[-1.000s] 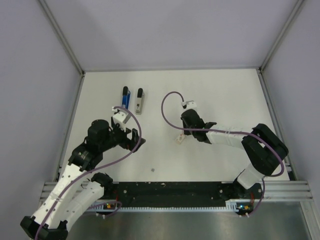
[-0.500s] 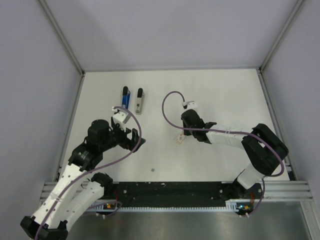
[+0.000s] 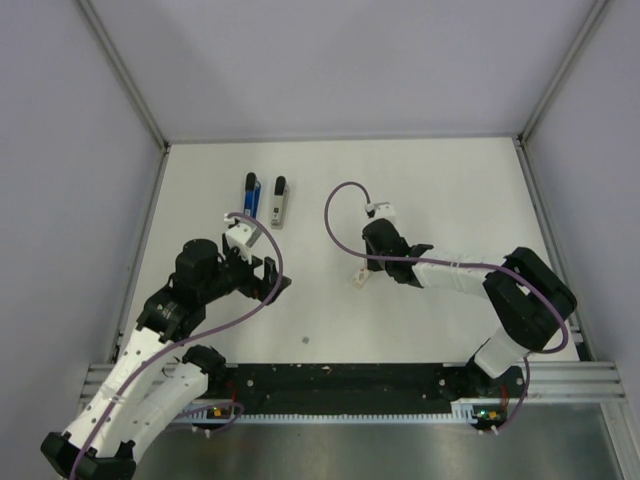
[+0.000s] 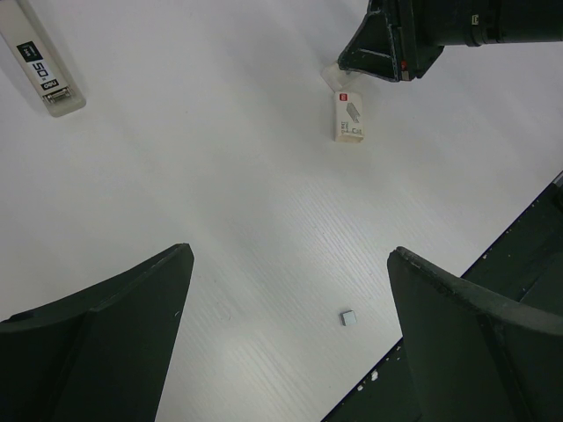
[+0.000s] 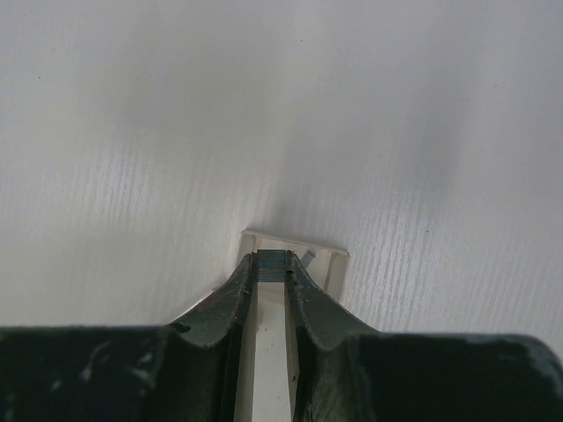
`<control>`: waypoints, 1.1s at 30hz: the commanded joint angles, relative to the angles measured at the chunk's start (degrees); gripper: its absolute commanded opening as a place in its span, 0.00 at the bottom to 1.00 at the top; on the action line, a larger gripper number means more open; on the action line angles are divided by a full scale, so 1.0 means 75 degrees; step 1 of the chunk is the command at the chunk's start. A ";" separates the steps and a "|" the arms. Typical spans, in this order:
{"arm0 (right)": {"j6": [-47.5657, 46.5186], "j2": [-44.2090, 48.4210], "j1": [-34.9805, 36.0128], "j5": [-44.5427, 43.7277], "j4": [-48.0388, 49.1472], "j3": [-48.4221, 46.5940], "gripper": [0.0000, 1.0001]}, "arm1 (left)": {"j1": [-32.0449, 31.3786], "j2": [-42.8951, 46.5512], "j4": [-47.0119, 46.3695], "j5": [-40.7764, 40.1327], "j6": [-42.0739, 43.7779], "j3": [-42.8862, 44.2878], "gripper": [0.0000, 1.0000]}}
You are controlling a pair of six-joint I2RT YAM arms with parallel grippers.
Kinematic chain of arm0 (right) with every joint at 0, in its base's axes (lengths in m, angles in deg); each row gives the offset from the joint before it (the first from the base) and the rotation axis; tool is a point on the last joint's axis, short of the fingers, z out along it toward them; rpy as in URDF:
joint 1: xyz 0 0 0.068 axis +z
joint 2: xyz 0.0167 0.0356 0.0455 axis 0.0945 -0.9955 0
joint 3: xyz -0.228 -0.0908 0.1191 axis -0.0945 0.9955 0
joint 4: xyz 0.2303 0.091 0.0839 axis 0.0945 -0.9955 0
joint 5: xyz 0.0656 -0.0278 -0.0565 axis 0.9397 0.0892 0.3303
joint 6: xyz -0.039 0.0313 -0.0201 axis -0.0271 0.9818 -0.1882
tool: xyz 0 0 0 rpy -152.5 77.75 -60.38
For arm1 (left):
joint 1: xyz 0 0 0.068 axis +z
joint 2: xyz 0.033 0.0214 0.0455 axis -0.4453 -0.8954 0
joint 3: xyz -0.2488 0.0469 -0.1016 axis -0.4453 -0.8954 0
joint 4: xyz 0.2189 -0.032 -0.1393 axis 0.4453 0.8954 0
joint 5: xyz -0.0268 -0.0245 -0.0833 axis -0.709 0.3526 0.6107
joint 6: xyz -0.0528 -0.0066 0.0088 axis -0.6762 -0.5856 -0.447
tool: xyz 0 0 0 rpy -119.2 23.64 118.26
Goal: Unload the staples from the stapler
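Right wrist: right gripper (image 5: 274, 274) pinches a thin grey strip (image 5: 275, 263) over a whitish box (image 5: 334, 258); released askew, it could miss. Left gripper (image 4: 290, 255) gapes wide. Stapler (image 3: 251, 192) lies upper left, top view.

White table (image 3: 450, 200) with blue stapler (image 3: 251, 193), silver-grey piece (image 3: 279, 203), small box (image 3: 358, 279)
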 commanded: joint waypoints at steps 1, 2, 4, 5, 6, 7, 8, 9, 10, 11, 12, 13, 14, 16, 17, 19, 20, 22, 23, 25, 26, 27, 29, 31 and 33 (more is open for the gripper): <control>0.0136 -0.0005 -0.0065 0.0067 0.0080 -0.0067 0.09 | 0.0022 0.0017 -0.0215 0.0120 0.0032 -0.0034 0.98; 0.0136 -0.0016 -0.0054 0.0067 0.0080 -0.0067 0.09 | 0.0022 0.0028 -0.0215 0.0120 0.0032 -0.0023 0.98; 0.0136 -0.0016 -0.0065 0.0079 0.0080 -0.0067 0.12 | 0.0034 0.0017 -0.0214 0.0108 0.0021 -0.0034 0.98; 0.0136 -0.0016 -0.0065 0.0079 0.0080 -0.0067 0.14 | 0.0022 0.0028 -0.0203 0.0108 0.0009 -0.0023 0.98; 0.0136 -0.0005 -0.0065 0.0067 0.0080 -0.0055 0.16 | 0.0022 0.0029 -0.0214 0.0108 0.0021 -0.0034 0.98; 0.0136 -0.0005 -0.0077 0.0067 0.0080 -0.0055 0.18 | 0.0010 0.0029 -0.0215 0.0108 0.0021 -0.0035 0.98; 0.0136 -0.0005 -0.0065 0.0079 0.0080 -0.0043 0.20 | 0.0022 0.0029 -0.0203 0.0108 0.0032 -0.0035 0.98; 0.0136 0.0007 -0.0065 0.0067 0.0080 -0.0032 0.22 | 0.0022 0.0017 -0.0214 0.0108 0.0032 -0.0023 0.98; 0.0136 0.0007 -0.0065 0.0055 0.0080 -0.0031 0.24 | 0.0022 0.0005 -0.0215 0.0108 0.0021 -0.0023 0.98; 0.0148 0.0007 -0.0065 0.0044 0.0080 -0.0020 0.25 | 0.0022 0.0017 -0.0215 0.0085 0.0032 -0.0023 0.98; 0.0136 0.0019 -0.0065 0.0055 0.0080 -0.0020 0.27 | 0.0010 0.0005 -0.0203 0.0097 0.0032 -0.0034 0.99; 0.0159 0.0007 -0.0065 0.0078 0.0080 -0.0020 0.27 | 0.0022 0.0017 -0.0214 0.0097 0.0021 -0.0035 0.98; 0.0160 0.0019 -0.0054 0.0067 0.0080 -0.0020 0.28 | 0.0022 0.0017 -0.0203 0.0097 0.0021 -0.0023 0.98; 0.0160 0.0030 -0.0065 0.0055 0.0069 -0.0020 0.30 | 0.0010 0.0005 -0.0203 0.0097 0.0032 -0.0023 0.98; 0.0160 0.0042 -0.0065 0.0067 0.0080 -0.0031 0.30 | 0.0010 -0.0006 -0.0214 0.0085 0.0021 -0.0023 0.98; 0.0136 0.0100 -0.0054 0.0102 0.0080 -0.0031 0.30 | 0.0022 -0.0007 -0.0215 0.0085 0.0032 -0.0023 0.98; 0.0101 0.0159 -0.0053 0.0149 0.0092 -0.0020 0.31 | 0.0010 0.0005 -0.0215 0.0073 0.0032 -0.0023 0.98; 0.0020 0.0311 -0.0065 0.0359 0.0255 0.0027 0.32 | 0.0022 -0.0007 -0.0203 0.0073 0.0021 -0.0023 0.98; -0.0074 0.0381 -0.0065 0.0522 0.0302 0.0039 0.33 | 0.0022 -0.0018 -0.0214 0.0073 0.0032 -0.0034 0.98; -0.0343 0.0510 -0.0042 0.0908 0.0315 0.0004 0.34 | 0.0022 -0.0042 -0.0203 0.0050 0.0032 -0.0023 0.98; -0.0495 0.0604 -0.0007 0.1108 0.0315 -0.0008 0.34 | 0.0034 -0.0042 -0.0203 0.0061 0.0021 -0.0034 0.98; -0.0648 0.0709 0.0063 0.1226 0.0280 -0.0031 0.34 | 0.0034 -0.0053 -0.0203 0.0050 0.0032 -0.0035 0.98; -0.1081 0.0908 0.0308 0.1449 0.0303 -0.0020 0.35 | 0.0034 -0.0065 -0.0215 0.0027 0.0032 -0.0035 0.98; -0.1479 0.1061 0.0602 0.1578 0.0245 -0.0055 0.36 | 0.0022 -0.0042 -0.0191 -0.0008 0.0021 0.0000 0.98; -0.1773 0.1144 0.0871 0.1893 0.0081 -0.0171 0.37 | 0.0022 -0.0018 -0.0168 -0.0090 0.0032 -0.0011 0.98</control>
